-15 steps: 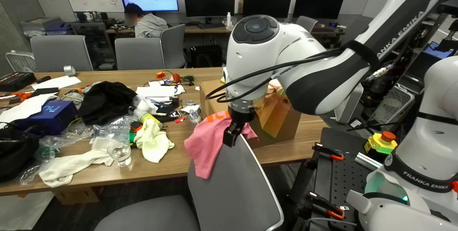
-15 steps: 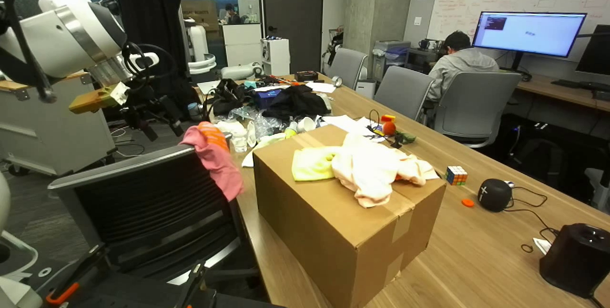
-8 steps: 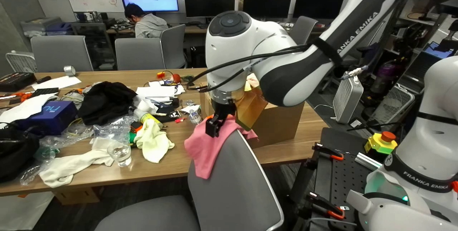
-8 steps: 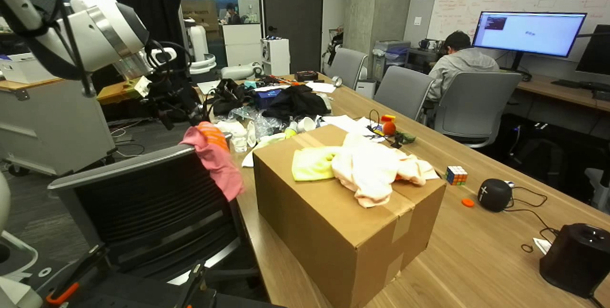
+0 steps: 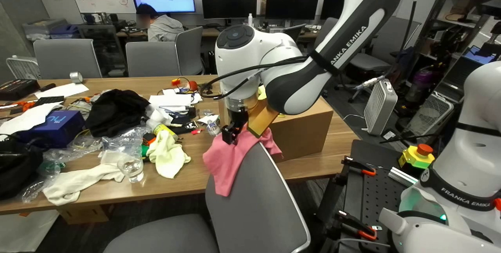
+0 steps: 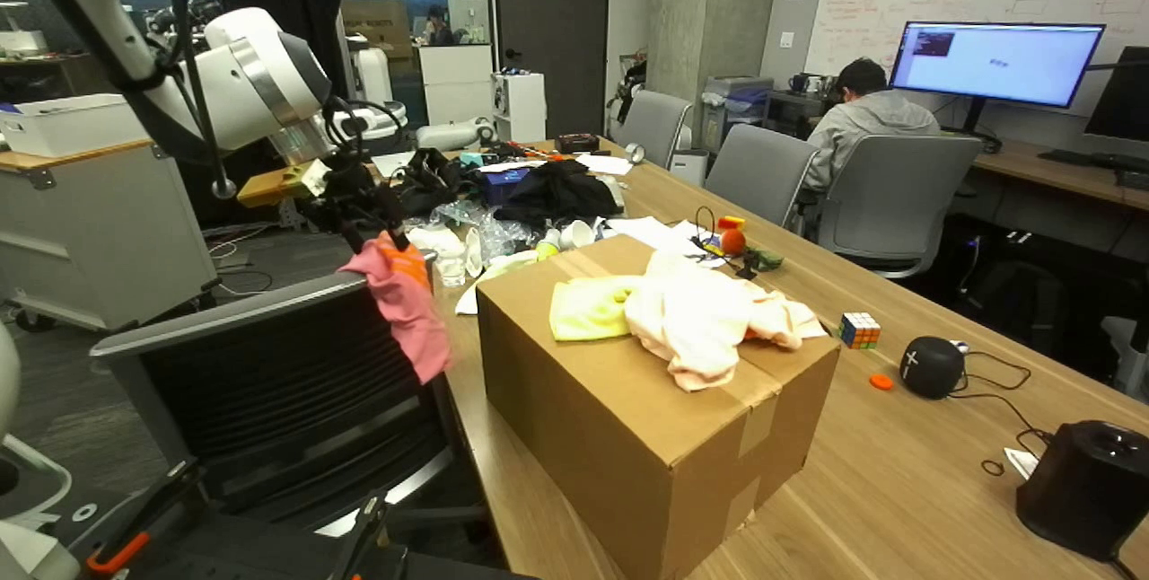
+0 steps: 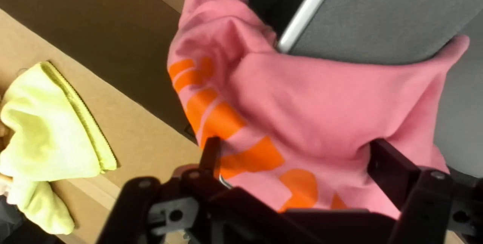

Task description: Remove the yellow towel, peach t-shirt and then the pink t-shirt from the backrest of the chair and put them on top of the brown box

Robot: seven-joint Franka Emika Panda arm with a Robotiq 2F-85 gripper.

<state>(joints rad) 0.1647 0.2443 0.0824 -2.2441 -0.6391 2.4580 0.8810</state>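
The pink t-shirt (image 5: pixel 227 167) with orange print hangs over the top of the grey chair's backrest (image 5: pixel 260 206); it also shows in an exterior view (image 6: pixel 408 320) and the wrist view (image 7: pixel 302 104). My gripper (image 7: pixel 294 145) is open, its two fingers wide apart with pink cloth between them and pressing into it. In an exterior view the gripper (image 6: pixel 377 241) is low over the shirt at the backrest corner. The yellow towel (image 6: pixel 588 309) and the peach t-shirt (image 6: pixel 691 320) lie on top of the brown box (image 6: pixel 574 400). The arm hides the peach t-shirt in an exterior view.
The wooden table (image 5: pixel 188 182) bears clutter: a glass (image 5: pixel 131 168), a smaller yellow-green cloth (image 5: pixel 166 155), a black cloth (image 5: pixel 119 112) and a blue box (image 5: pixel 58 127). A puzzle cube (image 6: pixel 859 330) and black speaker (image 6: pixel 932 367) stand beside the brown box.
My open gripper has moved a short way across at the backrest corner, nearly level, over the pink t-shirt, which has shifted slightly. The yellow towel and peach t-shirt have not moved.
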